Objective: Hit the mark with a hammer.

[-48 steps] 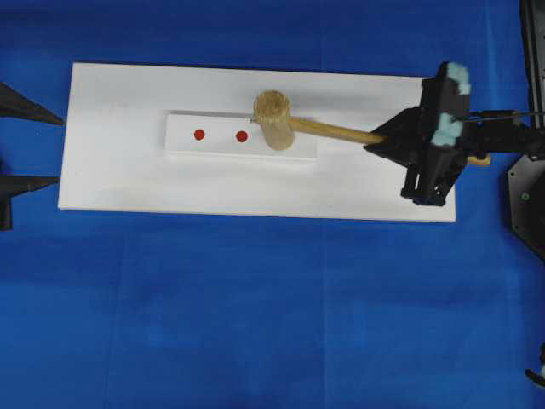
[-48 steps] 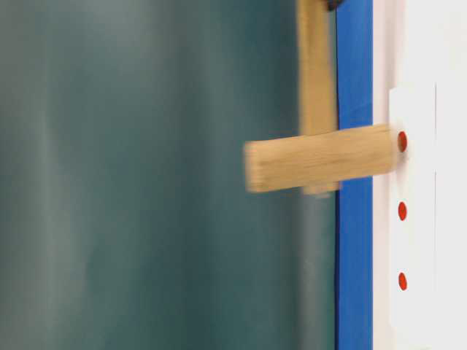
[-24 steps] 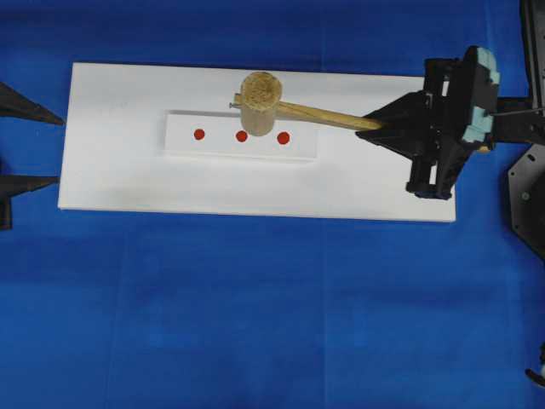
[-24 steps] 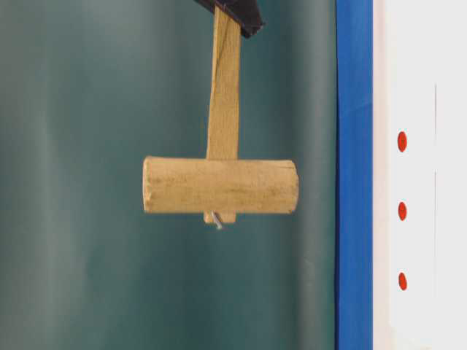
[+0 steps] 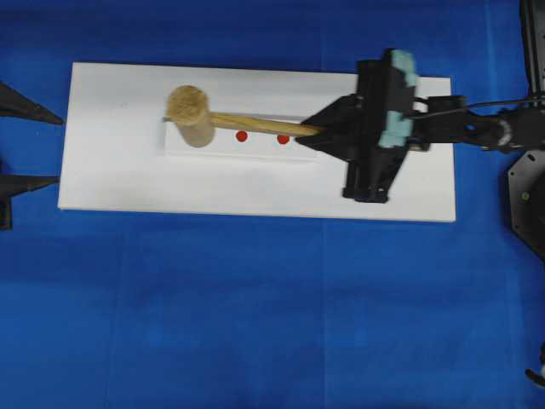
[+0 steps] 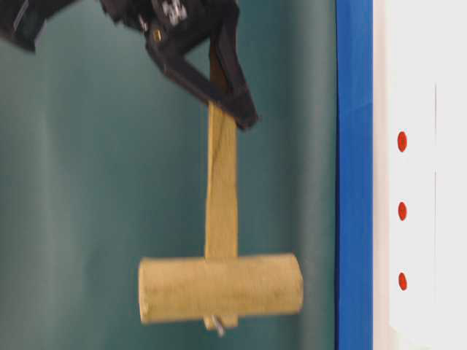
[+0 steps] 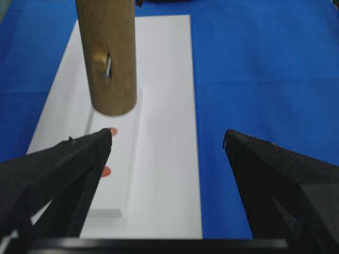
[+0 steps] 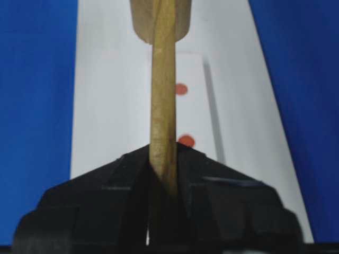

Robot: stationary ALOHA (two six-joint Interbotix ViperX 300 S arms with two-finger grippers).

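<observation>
Overhead, the right gripper (image 5: 308,134) has its jaws clenched on the handle of the hammer (image 5: 192,113), whose head covers the leftmost position of the raised white strip (image 5: 255,146) on the white board (image 5: 111,170), leaving two red marks (image 5: 242,136) exposed. The table-level view alone establishes that the head (image 6: 219,288) hangs clear of the board, level with the third mark (image 6: 402,281). The left gripper (image 7: 167,145), at the left edge of the blue desk (image 5: 255,307), has its jaws released and apart.
</observation>
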